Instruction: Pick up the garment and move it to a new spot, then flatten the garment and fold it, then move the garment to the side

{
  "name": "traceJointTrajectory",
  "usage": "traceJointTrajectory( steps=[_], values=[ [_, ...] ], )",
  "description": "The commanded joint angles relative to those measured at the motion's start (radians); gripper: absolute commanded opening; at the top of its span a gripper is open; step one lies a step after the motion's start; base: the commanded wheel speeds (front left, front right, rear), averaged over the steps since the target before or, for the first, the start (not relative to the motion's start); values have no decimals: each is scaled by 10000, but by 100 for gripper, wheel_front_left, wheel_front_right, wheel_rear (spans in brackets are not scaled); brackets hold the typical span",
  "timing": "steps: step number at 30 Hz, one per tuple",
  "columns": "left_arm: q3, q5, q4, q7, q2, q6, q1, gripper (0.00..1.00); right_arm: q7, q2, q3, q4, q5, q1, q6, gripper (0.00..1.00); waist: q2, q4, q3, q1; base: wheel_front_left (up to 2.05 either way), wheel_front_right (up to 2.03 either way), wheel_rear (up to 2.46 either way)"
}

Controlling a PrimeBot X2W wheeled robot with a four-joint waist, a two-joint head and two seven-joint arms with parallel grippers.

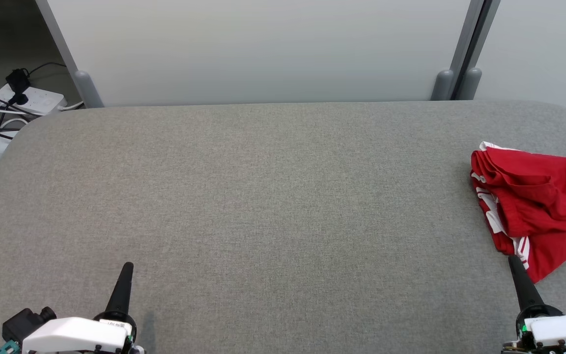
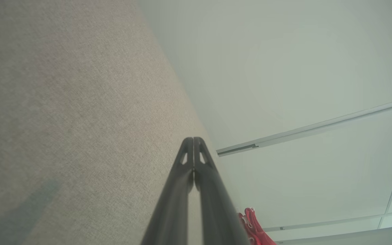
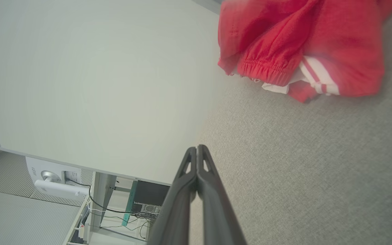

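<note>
Plainly, the garment (image 1: pixel 533 201) lies at the far-right side of the grey table (image 1: pixel 263 196) in a loose, layered heap of red cloth with white stripes, and its right part runs past the edge of the head view. The middle and left of the table are bare grey cloth.

Both hands sit low at the near edge. The left gripper (image 1: pixel 127 269) is at the near left with its fingers pressed together on nothing. The right gripper (image 1: pixel 513 261) is at the near right, likewise clenched and empty. From the head the right tip seems to meet the garment's near corner, but the right wrist view shows bare table between them, so it is near and not touching. We judge this a parked pose, with the arms drawn back and nothing held.

A heap at the side fits two stages: waiting to be picked up, or set aside after a rough fold. We cannot say which.

The visible part of the heap runs far to near along the table's right side. Its striped edge and a gathered elastic hem face left, toward the table's middle. With one end cut off we cannot be sure of the long axis.
</note>
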Motion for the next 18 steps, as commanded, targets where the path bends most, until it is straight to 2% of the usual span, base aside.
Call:
traceJointTrajectory(
  steps=[1, 18],
  values=[
    [401, -247, -187, 55, 27, -172, -688, 0, 106, -165, 134, -220, 311, -461, 1, 0, 0, 2, 0, 0, 0, 0, 0],
    [1104, -1692, 138, 491, -409, -758, -949, 0, 438, -151, 37, 134, 2248, -820, 0, 0, 0, 20, 0, 0, 0, 0, 0]
  ],
)
